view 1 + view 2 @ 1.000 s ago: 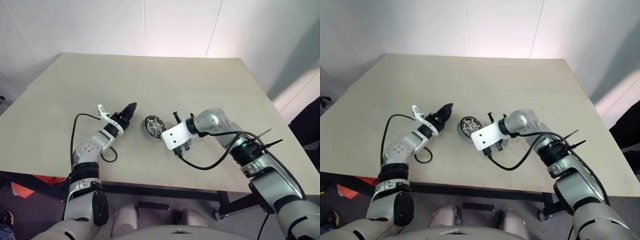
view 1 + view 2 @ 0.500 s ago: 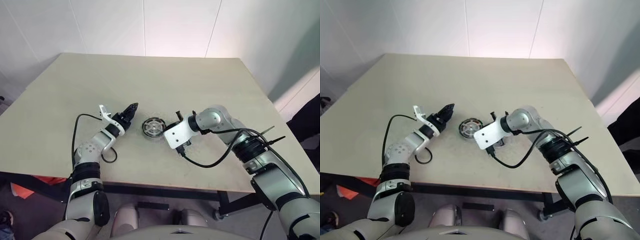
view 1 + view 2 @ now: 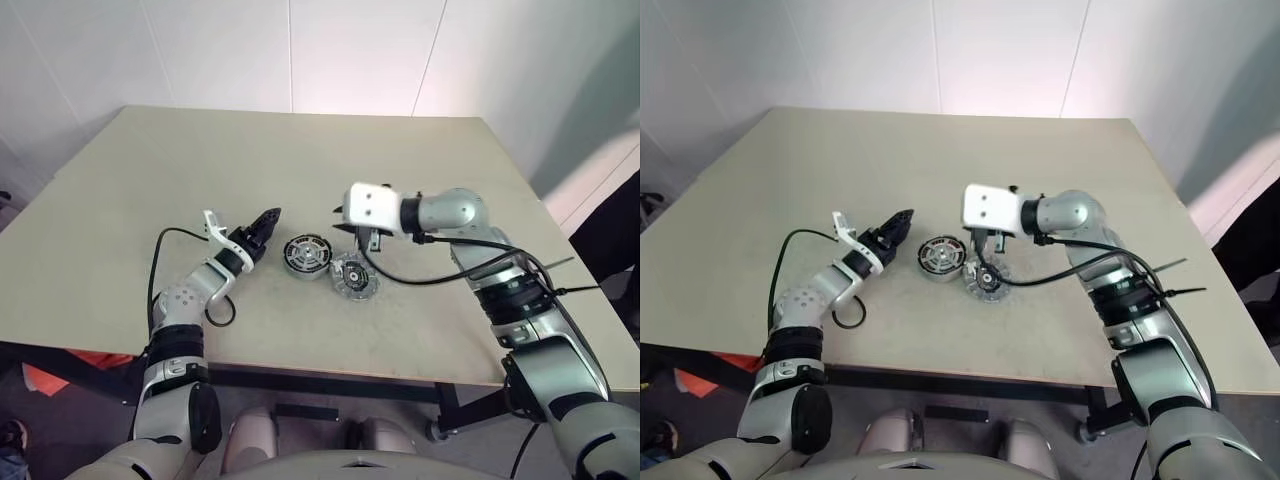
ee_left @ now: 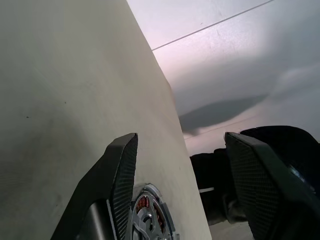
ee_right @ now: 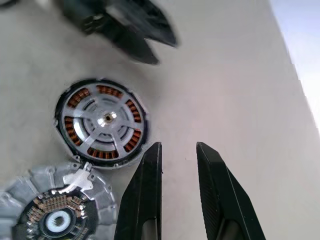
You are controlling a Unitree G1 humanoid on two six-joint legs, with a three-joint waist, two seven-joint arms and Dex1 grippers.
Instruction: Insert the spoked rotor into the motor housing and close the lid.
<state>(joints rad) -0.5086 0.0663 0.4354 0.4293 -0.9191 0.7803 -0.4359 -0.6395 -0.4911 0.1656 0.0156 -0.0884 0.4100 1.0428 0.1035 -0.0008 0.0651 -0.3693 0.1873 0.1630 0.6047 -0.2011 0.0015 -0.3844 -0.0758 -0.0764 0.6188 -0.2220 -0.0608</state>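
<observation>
The motor housing [image 3: 305,253] lies flat on the table [image 3: 120,180], copper windings showing between silver spokes around a small hub. Touching its near right edge is a second grey round part [image 3: 355,277] with a dark centre; I cannot tell whether that is the lid. The left gripper [image 3: 270,217] sits just left of the housing, pointing past its far side with its fingers spread wide and empty, while the right gripper [image 5: 177,147] hangs above the table just right of the housing, its fingers only narrowly apart and holding nothing.
</observation>
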